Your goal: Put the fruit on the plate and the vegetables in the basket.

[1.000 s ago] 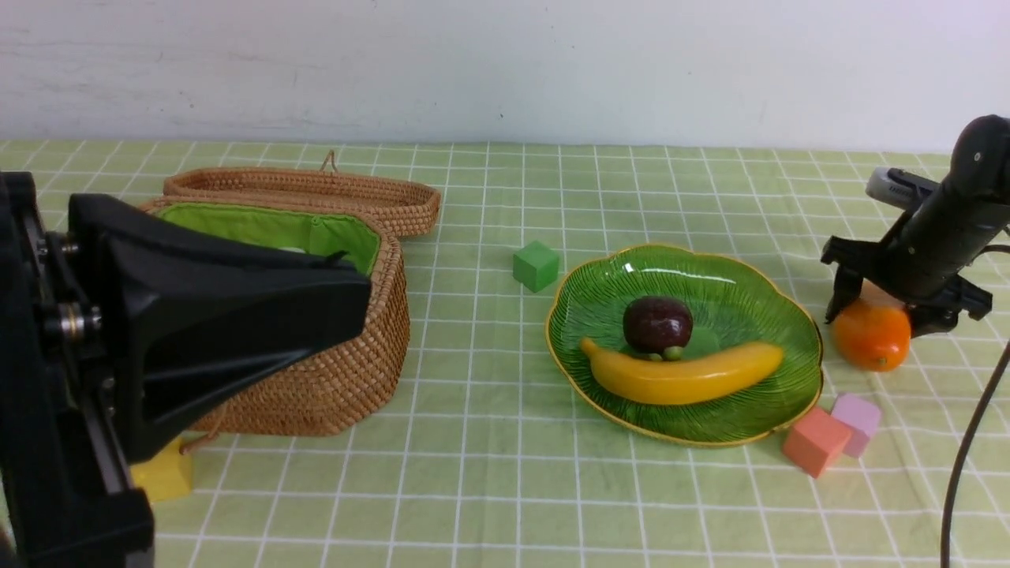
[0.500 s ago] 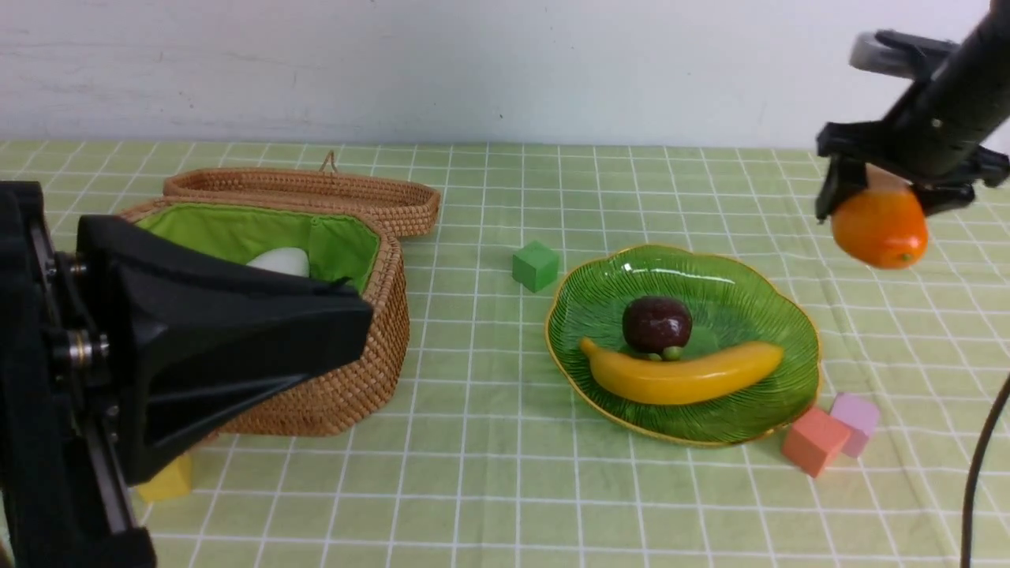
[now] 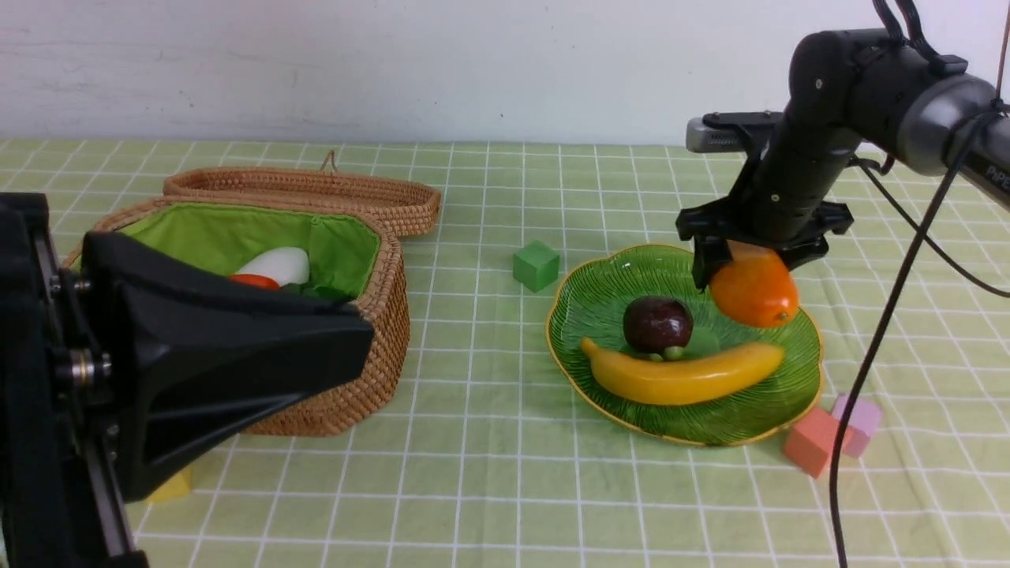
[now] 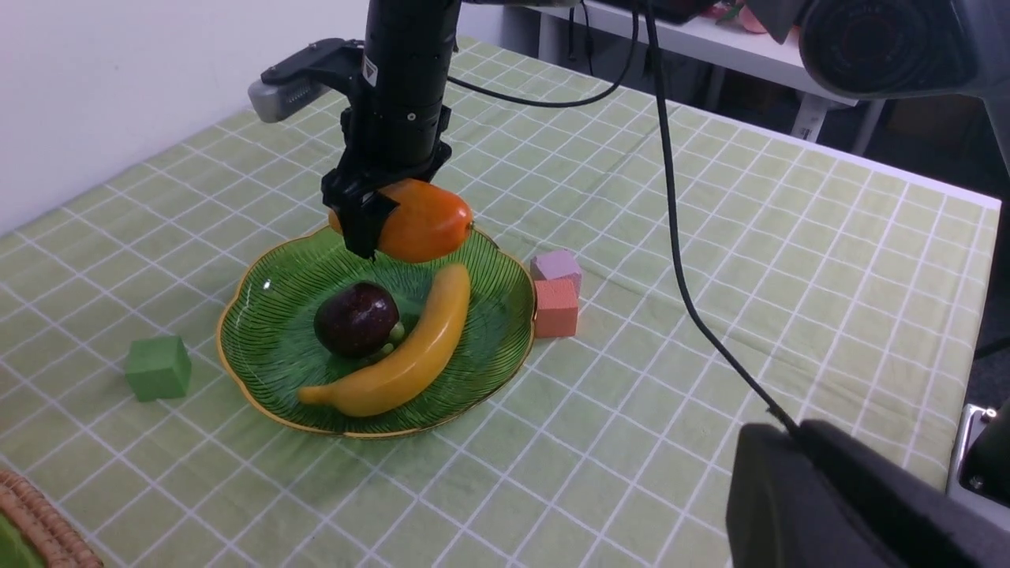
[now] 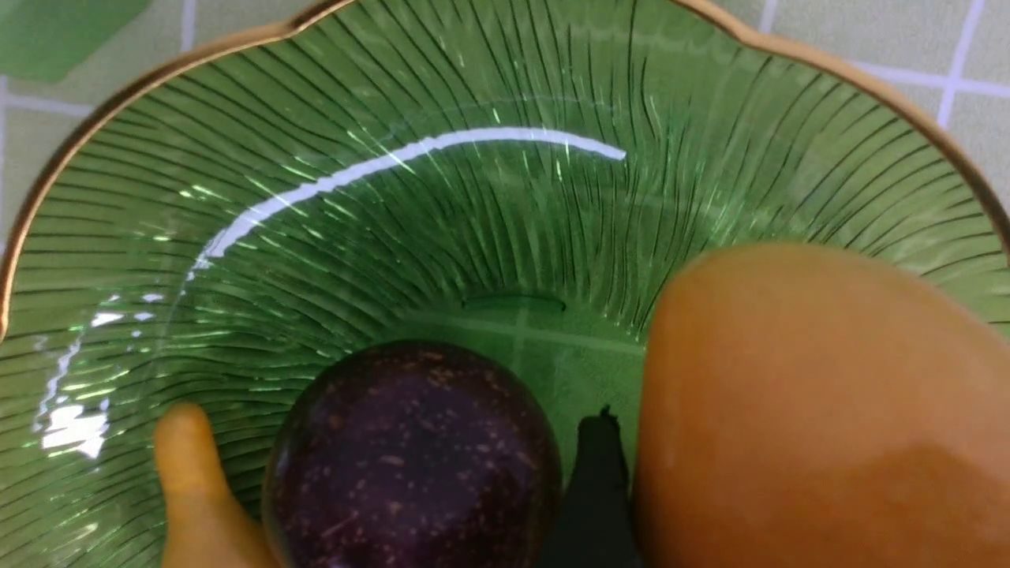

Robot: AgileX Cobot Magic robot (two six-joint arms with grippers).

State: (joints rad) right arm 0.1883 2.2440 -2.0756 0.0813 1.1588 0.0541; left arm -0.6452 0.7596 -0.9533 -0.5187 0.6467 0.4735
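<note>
On my screens the wicker basket [image 3: 347,347] sat open at the left with the white radish [image 3: 276,264] and a bit of orange-red carrot [image 3: 254,281] inside, while my left gripper [image 3: 237,355] hung in front of it with its jaws pressed together, holding nothing. The green plate [image 3: 600,300] already carried the banana [image 3: 682,379] and the mangosteen [image 3: 657,323]. My right gripper [image 3: 746,272] pinched the orange mango [image 3: 755,296] in the air just above the plate's far right part.
</note>
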